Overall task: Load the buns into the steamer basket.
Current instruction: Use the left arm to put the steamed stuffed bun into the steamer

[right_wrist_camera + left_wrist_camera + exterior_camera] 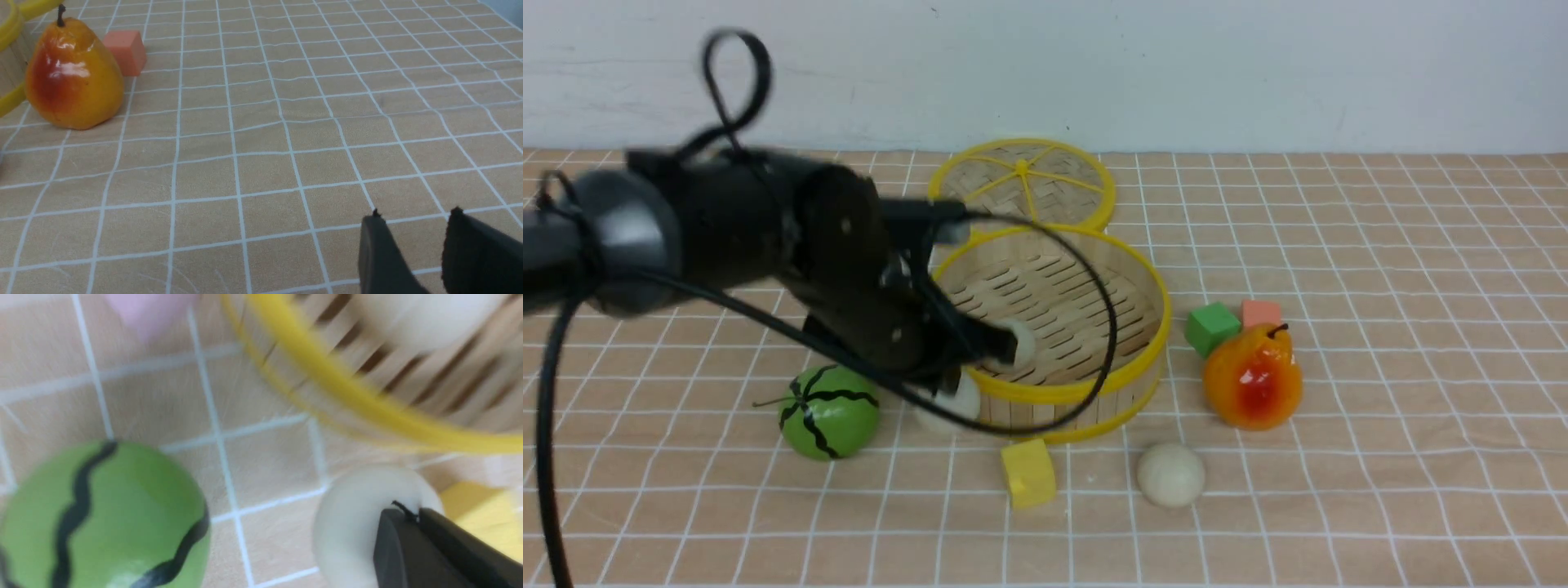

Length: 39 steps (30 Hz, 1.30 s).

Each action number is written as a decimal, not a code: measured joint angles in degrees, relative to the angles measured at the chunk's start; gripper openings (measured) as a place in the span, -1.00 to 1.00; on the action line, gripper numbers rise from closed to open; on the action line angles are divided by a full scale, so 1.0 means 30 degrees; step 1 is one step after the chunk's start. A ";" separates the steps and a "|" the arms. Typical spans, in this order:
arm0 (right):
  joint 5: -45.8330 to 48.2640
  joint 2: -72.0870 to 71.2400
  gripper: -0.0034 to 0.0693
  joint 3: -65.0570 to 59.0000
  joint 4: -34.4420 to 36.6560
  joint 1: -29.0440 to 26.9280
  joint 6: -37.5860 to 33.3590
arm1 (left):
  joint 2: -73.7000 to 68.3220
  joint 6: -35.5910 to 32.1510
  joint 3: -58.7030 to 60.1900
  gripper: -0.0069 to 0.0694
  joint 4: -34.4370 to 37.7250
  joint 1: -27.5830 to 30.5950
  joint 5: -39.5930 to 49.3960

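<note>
The steamer basket stands mid-table; its yellow rim crosses the left wrist view. One cream-white bun lies inside it by the front-left wall and shows blurred in the left wrist view. A second bun hangs from my left gripper outside that wall. A third bun lies in front of the basket. My left gripper is at the front-left rim. Its jaws are pressed together, pinching the outside bun. My right gripper is open over bare cloth.
A green striped melon lies left of the outside bun. A yellow cube sits in front of the basket. The woven lid lies behind it. A pear, green cube and salmon cube stand to the right.
</note>
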State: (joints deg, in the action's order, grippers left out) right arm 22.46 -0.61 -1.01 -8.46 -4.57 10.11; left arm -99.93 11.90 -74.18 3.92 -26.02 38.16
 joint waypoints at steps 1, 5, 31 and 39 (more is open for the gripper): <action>0.0000 0.0000 -0.24 0.0000 0.0000 0.0000 0.0000 | 0.0264 0.0222 -0.0807 -0.85 0.0000 0.0000 0.0290; 0.0000 0.0000 -0.24 0.0000 0.0000 0.0000 0.0000 | 0.0580 0.0496 -0.3024 -0.85 0.0656 -0.0038 0.0899; 0.0000 0.0000 -0.24 0.0000 0.0000 0.0000 0.0000 | -0.5886 -0.2095 -0.4780 -0.68 0.3856 -0.1752 -0.5708; 0.0000 0.0000 -0.24 0.0000 0.0000 0.0000 0.0000 | -0.4798 -0.1866 -0.4780 0.00 0.3760 -0.1711 -0.4385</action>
State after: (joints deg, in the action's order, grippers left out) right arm 22.46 -0.61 -1.01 -8.46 -4.57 10.11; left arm -114.32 6.30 -88.52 15.20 -31.16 25.01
